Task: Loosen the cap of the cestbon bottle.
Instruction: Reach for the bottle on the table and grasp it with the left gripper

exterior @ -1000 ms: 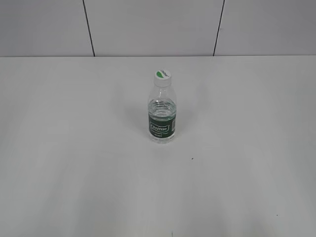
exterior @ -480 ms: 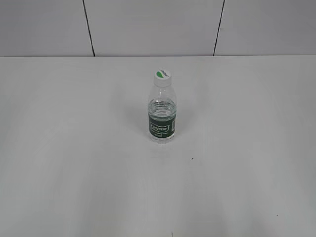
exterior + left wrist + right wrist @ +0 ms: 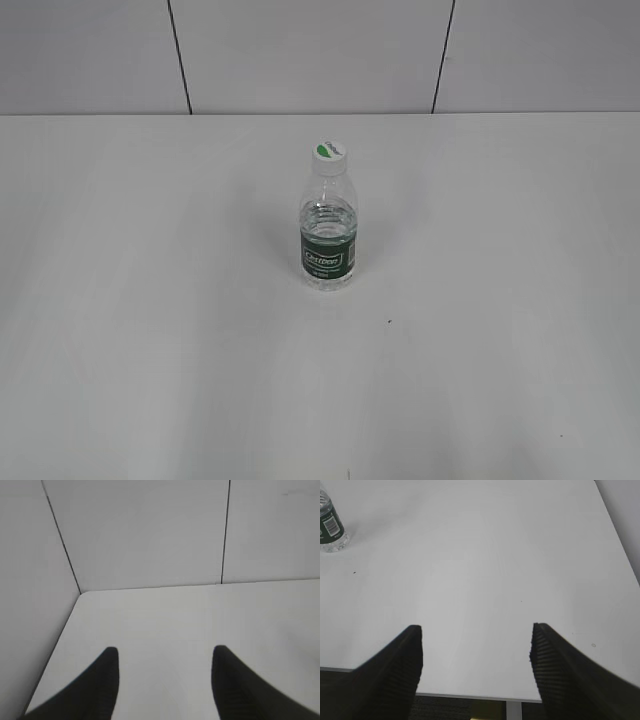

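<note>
The cestbon bottle (image 3: pixel 328 235) stands upright in the middle of the white table, clear with a dark green label. Its white cap (image 3: pixel 330 155) with a green leaf mark sits on the neck. Neither arm shows in the exterior view. In the right wrist view the bottle's lower part (image 3: pixel 330 529) sits at the far upper left, its cap cut off by the frame edge. My right gripper (image 3: pixel 476 630) hangs open over the table's near edge, far from the bottle. My left gripper (image 3: pixel 165 652) is open over bare table near the far left corner, with the bottle out of its view.
The white table (image 3: pixel 150 300) is backed by a grey panelled wall (image 3: pixel 300 50). Its near edge (image 3: pixel 470 696) shows below the right gripper, with dark floor beyond. The table's left edge (image 3: pixel 62 635) meets the wall beside the left gripper.
</note>
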Controlling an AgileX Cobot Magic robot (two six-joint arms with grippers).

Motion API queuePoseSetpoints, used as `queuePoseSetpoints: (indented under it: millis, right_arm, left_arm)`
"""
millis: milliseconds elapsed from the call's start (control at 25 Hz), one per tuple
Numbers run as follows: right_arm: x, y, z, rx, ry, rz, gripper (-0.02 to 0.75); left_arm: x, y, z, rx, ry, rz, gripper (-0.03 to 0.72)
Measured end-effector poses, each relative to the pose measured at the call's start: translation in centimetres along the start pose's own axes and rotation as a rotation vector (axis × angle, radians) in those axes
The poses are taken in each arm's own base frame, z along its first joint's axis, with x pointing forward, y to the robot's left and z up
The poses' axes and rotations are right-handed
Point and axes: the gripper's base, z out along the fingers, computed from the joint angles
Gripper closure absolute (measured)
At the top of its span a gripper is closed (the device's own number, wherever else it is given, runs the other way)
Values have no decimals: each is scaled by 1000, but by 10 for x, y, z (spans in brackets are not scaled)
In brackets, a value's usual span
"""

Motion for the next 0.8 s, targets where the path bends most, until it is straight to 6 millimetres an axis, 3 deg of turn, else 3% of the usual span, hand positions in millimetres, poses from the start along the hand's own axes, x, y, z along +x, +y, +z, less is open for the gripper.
queuePoseSetpoints:
  millis: [360, 520, 800]
  right_arm:
    - [0, 0, 0, 0, 0, 1, 220]
    - [0, 0, 0, 0, 0, 1, 220]
    - [0, 0, 0, 0, 0, 1, 220]
  left_arm:
    - [-13, -12, 95, 64, -99, 28, 317]
    - [-16, -16, 123, 92, -213, 20, 317]
    - [6, -24, 172, 127, -216, 8, 334]
